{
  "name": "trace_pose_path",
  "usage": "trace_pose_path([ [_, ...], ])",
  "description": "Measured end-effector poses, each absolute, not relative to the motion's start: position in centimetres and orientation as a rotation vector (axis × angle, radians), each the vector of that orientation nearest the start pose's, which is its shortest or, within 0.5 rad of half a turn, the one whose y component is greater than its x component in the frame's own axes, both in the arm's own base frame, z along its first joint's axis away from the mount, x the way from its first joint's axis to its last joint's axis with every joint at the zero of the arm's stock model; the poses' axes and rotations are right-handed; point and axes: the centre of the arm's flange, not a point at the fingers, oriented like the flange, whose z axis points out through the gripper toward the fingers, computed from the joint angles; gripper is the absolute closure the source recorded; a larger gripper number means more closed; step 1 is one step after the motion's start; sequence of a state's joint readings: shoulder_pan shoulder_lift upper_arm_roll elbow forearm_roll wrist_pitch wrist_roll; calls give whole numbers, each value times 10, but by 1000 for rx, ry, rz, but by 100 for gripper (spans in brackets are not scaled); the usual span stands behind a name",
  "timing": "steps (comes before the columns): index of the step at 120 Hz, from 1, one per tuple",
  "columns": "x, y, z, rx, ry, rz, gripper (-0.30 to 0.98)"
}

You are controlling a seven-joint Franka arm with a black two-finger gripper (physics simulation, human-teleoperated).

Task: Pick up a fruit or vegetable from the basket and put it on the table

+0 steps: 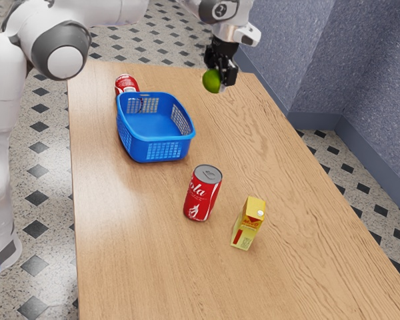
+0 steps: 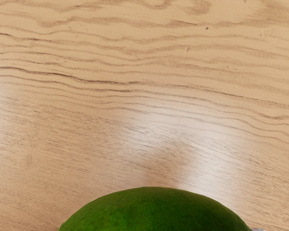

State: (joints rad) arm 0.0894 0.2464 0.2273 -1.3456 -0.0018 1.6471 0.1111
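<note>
Above the far end of the wooden surface (image 1: 140, 233), the end effector (image 1: 221, 75) was clamped on a round green fruit (image 1: 212, 81), holding it in the air. The fruit was outside the blue basket (image 1: 161, 148), well apart from it toward the exterior view's right. In the wrist view, its rounded, dark green skin showed in front of the pale wood, whose wavy grain ran beyond the fruit beneath a soft patch of glare.

The basket stood upright on the surface, its perforated walls rising around a plain blue floor. Just beside its far side was a red can (image 1: 125, 83), partly hidden by the rim; whether the two touched could not be told. Nearer the exterior camera, a red cola can (image 1: 202, 195) stood upright with its grey lid facing up. A yellow carton (image 1: 249, 223) with red markings stood near that can, toward the exterior view's right and nearer the camera, the two apart from one another.
</note>
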Motion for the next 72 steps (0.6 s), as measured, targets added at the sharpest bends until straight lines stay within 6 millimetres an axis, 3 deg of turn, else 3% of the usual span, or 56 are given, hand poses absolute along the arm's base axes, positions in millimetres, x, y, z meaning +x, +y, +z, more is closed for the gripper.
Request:
trace_pose_path([
  [22, 624, 170, 579, -3087, -275, -10, 41],
  [27, 624, 168, 578, -3092, -270, -5, 29],
  [35, 625, 164, 578, -3102, -260, 0, 19],
  [72, 625, 167, 580, -3110, -259, -9, 2],
])
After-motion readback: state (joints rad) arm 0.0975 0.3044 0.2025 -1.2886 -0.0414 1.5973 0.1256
